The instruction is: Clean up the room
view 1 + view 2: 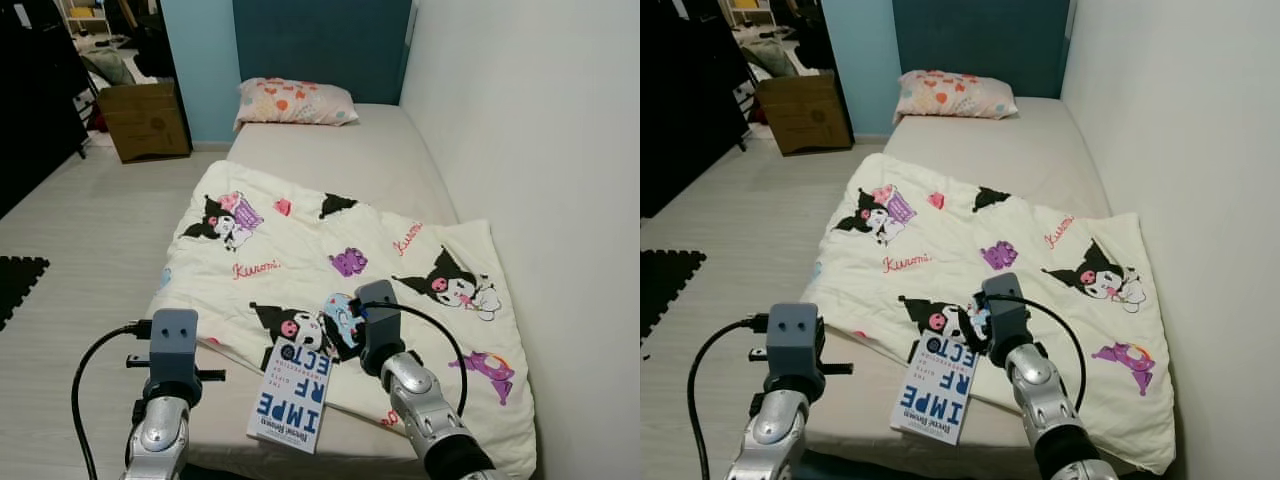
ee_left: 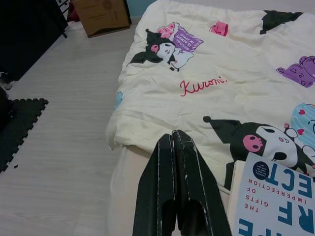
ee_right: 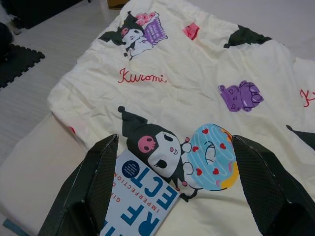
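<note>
While lying at the bed's (image 1: 400, 160) near edge, partly on the blanket (image 1: 300, 250), pointing its long axis away: book (image 1: 293, 396). Hovering nearer, fingers spread apart, just beyond it: right end effector (image 3: 174, 191). Waiting toward the bed's left edge, fingers pressed together: left end effector (image 2: 178, 191).

Even, soft indoor light, all views sharp, with only the far doorway corner dark.

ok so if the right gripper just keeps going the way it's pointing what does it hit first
Most likely the Kuromi blanket. The right gripper, fingers wide open, points forward and slightly down over its printed surface just past the book. Depth is hard to judge, so it may clip the book's edge.
</note>
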You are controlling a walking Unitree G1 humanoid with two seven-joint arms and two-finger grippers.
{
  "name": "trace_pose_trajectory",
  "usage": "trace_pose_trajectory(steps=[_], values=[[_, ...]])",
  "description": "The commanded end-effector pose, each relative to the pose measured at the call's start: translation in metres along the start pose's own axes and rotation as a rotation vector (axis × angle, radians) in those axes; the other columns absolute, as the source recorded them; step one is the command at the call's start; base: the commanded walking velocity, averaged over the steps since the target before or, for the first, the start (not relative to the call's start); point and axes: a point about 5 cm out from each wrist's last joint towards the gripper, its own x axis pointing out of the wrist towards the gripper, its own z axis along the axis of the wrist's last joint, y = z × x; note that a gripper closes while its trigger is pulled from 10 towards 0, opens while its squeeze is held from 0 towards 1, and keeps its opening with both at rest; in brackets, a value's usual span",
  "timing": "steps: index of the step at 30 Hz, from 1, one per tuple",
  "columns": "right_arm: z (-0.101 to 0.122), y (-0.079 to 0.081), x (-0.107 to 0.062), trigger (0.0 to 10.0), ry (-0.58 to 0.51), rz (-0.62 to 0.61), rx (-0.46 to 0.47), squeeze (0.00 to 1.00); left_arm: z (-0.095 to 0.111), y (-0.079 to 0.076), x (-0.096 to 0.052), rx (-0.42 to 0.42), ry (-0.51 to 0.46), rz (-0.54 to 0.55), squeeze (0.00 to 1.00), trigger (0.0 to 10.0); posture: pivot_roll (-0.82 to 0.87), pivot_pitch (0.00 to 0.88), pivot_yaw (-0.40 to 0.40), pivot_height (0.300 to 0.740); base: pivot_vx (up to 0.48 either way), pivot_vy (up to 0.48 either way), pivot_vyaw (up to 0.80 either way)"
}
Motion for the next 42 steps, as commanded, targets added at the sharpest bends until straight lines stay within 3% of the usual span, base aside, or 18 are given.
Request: trace_pose_trajectory(steps=[1, 18, 42], values=[[-0.0021, 0.0023, 0.0003, 10.0, 0.014, 0.007, 0.017, 0.0, -0.0067, 0.0028, -0.0022, 0.012, 0.031, 0.012, 0.0, 10.0, -0.05, 0.131, -0.034, 0.695, 0.0, 0.0, 0.0], [-0.0024, 0.0019, -0.0002, 10.0, 0.014, 0.015, 0.016, 0.0, -0.0044, 0.0046, -0.0012, 0.019, 0.015, 0.034, 0.0, 10.0, -0.05, 0.136, -0.035, 0.63, 0.0, 0.0, 0.0], [-0.0034, 0.004, -0.0006, 10.0, 0.023, 0.031, 0.011, 0.0, -0.009, 0.0055, -0.0077, 0.018, 0.029, 0.046, 0.0, 10.0, -0.05, 0.152, -0.05, 0.621, 0.0, 0.0, 0.0]])
